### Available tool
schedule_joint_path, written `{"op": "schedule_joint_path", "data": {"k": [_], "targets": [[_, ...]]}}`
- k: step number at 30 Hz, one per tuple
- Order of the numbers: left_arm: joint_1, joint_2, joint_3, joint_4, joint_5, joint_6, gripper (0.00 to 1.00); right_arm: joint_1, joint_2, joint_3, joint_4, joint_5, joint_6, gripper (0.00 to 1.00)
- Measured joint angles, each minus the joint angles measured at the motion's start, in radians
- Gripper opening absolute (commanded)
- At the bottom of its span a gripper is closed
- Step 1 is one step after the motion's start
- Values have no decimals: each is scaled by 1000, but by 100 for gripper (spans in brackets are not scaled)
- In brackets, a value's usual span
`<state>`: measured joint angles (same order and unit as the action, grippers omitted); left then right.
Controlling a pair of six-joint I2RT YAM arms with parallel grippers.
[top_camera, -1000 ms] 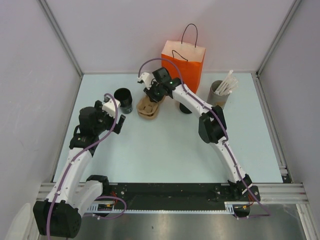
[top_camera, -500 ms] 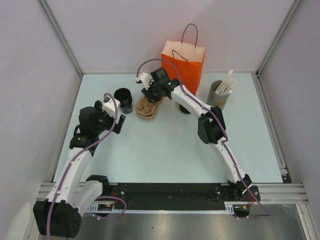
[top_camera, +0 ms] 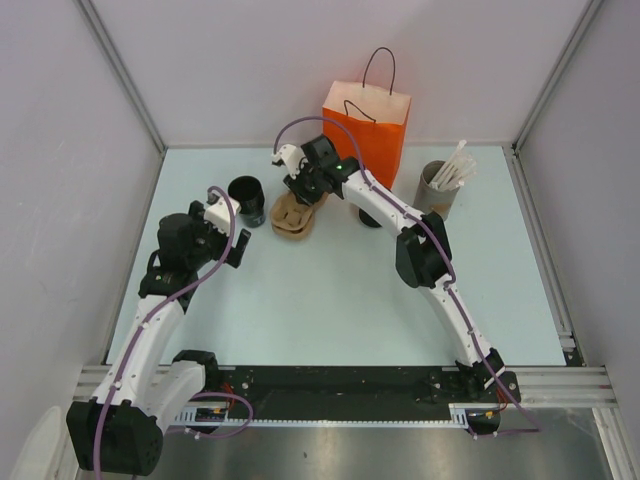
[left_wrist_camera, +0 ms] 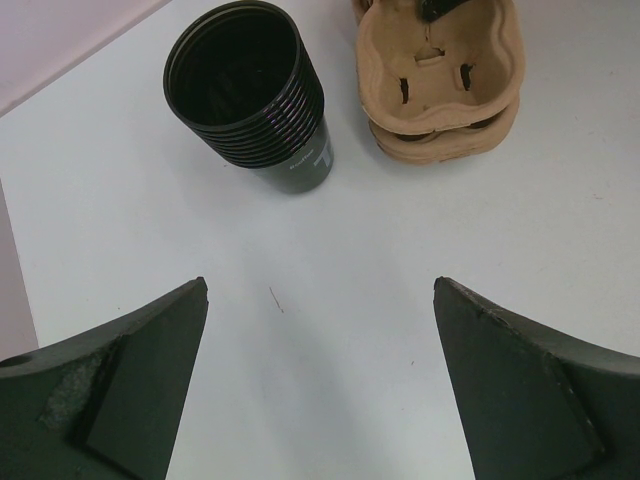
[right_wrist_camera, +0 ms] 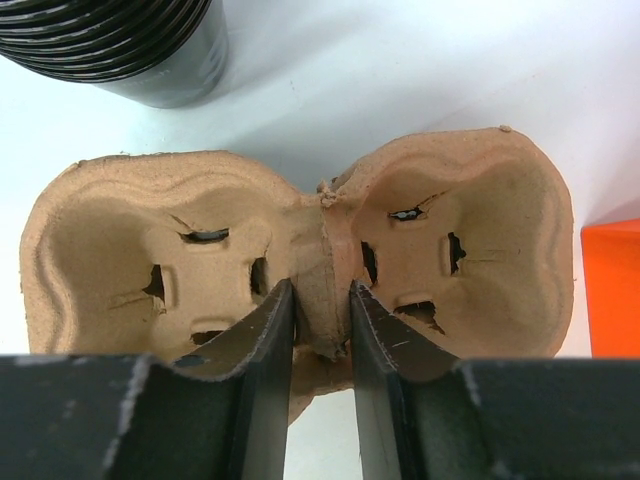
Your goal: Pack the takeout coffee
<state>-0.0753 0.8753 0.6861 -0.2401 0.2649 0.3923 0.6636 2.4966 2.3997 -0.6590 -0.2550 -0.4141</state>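
- The right gripper (right_wrist_camera: 320,325) is clenched on the raised middle ridge of the brown moulded-pulp two-cup carrier (right_wrist_camera: 480,230), with one dark finger (right_wrist_camera: 262,350) pressed against each side of that ridge.
- No writing shows on the carrier. In the left wrist view it appears to sit on a second one like it.
- The right arm reaches far forward and to the left across the pale table (top_camera: 330,300), its wrist bent down over the carrier.
- Just left of the carrier, not touching it, stands a stack of black disposable cups with ridged rims and no lid (left_wrist_camera: 250,90). A white mark like a "T" shows on its side; nothing more can be read.
- The left gripper (left_wrist_camera: 320,300) is spread wide and holds nothing. It hangs over bare table near the stack, and the left arm is bent at the elbow.
- The small black lidded takeout coffee cup (top_camera: 371,217) stands on the table beside the base of the orange paper bag with cord handles (top_camera: 367,125), partly hidden by the right arm.
- A grey-brown cylinder of white sticks (top_camera: 437,188) stands to the right, near the back edge.
- Open tabletop lies between the two arms, towards their bases.
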Motion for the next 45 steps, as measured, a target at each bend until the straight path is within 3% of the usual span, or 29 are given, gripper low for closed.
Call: {"op": "schedule_joint_path", "data": {"k": [8,16,22,29,35,45], "targets": [[0,0,0,0,0,0,100,-1,-63,0,-22,-8,18,25],[0,0,0,0,-1,0,100,-1,-282,-24,-43,-73,27,25],[2,20,59,-17,-8,2,100,-5,-582,-273,-118,-161,-34,25],[3,140,316,-61,6,11,100,-45,-946,-644,-269,-196,-161,26],[-27,288,559,-92,11,11,100,-236,-1166,-898,-312,-153,-194,26],[-172,584,933,-139,-1,11,100,-707,-1287,-1113,-372,-140,-285,26]]}}
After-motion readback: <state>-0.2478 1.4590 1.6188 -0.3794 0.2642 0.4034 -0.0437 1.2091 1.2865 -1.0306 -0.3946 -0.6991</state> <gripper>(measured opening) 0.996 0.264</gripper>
